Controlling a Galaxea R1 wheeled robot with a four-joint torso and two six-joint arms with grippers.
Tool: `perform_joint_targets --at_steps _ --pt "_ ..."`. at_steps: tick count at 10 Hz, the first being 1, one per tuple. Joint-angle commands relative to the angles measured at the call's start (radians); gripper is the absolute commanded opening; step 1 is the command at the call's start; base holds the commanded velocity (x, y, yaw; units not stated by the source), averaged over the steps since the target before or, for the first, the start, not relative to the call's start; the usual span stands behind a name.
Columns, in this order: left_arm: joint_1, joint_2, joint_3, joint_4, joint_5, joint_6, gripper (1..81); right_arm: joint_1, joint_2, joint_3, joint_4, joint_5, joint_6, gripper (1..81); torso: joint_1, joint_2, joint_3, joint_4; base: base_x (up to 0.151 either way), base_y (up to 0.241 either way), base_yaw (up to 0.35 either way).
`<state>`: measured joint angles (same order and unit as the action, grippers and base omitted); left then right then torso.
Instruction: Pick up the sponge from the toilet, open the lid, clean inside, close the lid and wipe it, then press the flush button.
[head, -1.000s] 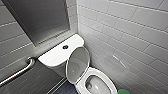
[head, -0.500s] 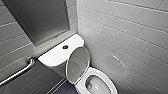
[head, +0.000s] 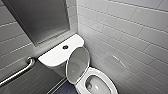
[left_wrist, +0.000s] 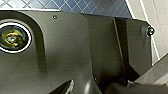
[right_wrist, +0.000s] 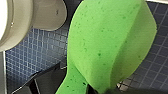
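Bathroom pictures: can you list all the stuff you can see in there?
toilet: one, white, in the corner of the tiled walls.
lid: one, white, standing up in front of the tank.
flush button: one, dark, middle of the tank top.
sponge: one, bright green, bent, above the floor.
grab bar: one, silvery, on the wall beside the tank.
grey panel: one, on the wall above the tank.
floor: small blue tiles.
right hand: one, dark, pinching the sponge's end.
left arm plate: one, black, over the blue tiles.
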<state>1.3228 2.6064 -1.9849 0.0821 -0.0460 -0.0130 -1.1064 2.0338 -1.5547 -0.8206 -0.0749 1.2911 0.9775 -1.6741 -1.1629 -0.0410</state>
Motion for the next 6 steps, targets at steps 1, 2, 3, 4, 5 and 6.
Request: perform_joint_targets --at_steps 1,2,3,4,5,6 --pt "-0.007 -0.017 0.020 0.001 0.067 0.002 81.1 0.021 -0.051 0.004 -0.028 0.088 -0.006 1.0 0.000 0.000 0.000 0.000 0.000 0.000 0.000" --pt "-0.007 -0.020 0.020 0.001 0.067 0.001 81.1 0.012 -0.054 0.001 -0.028 0.130 -0.006 1.0 0.000 0.000 0.000 0.000 0.000 0.000 0.000" --pt "-0.007 -0.020 0.020 0.001 0.067 0.002 81.1 0.010 -0.054 -0.002 -0.028 0.144 -0.006 1.0 0.000 0.000 0.000 0.000 0.000 0.000 0.000" --pt "-0.007 -0.018 0.020 0.002 0.067 0.002 81.1 0.010 -0.054 -0.007 -0.026 0.144 -0.006 1.0 0.000 0.000 0.000 0.057 0.000 0.000 0.000" --pt "-0.007 -0.017 0.020 0.002 0.067 0.002 81.1 0.012 -0.053 -0.008 -0.026 0.145 -0.006 1.0 0.000 0.000 0.000 0.093 0.000 0.000 0.000" --pt "-0.007 -0.017 0.020 0.002 0.067 0.004 81.1 0.016 -0.053 -0.005 -0.026 0.145 -0.006 1.0 0.000 0.000 0.000 0.112 0.000 0.000 0.000"
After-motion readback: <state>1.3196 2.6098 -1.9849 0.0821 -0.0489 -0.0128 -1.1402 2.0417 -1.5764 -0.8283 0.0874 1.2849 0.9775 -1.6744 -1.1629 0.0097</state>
